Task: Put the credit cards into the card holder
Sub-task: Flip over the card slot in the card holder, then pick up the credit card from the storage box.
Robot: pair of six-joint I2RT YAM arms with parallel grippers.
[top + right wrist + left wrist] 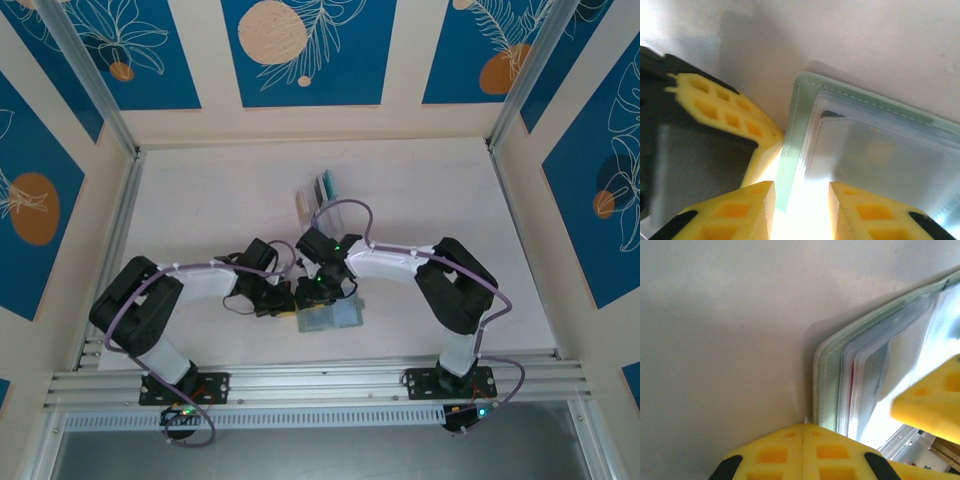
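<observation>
The card holder [338, 318] lies open on the table between the arms, sage green with clear pockets. My left gripper [283, 301] is shut, its pads together at the holder's left edge [823, 385], with nothing seen between them. My right gripper [318, 292] is open over the same end. Its two fingertips [760, 200] straddle the green edge [790, 150] and the clear pockets [875, 155]. A thin red edge of a card [852, 376] shows inside a pocket. More credit cards [322, 186] stand in a clear rack at the back.
The clear rack [310, 200] stands behind the grippers near the table's middle. Aluminium rails [330, 380] run along the near edge, and posts rise at the sides. Patterned walls enclose the table on three sides.
</observation>
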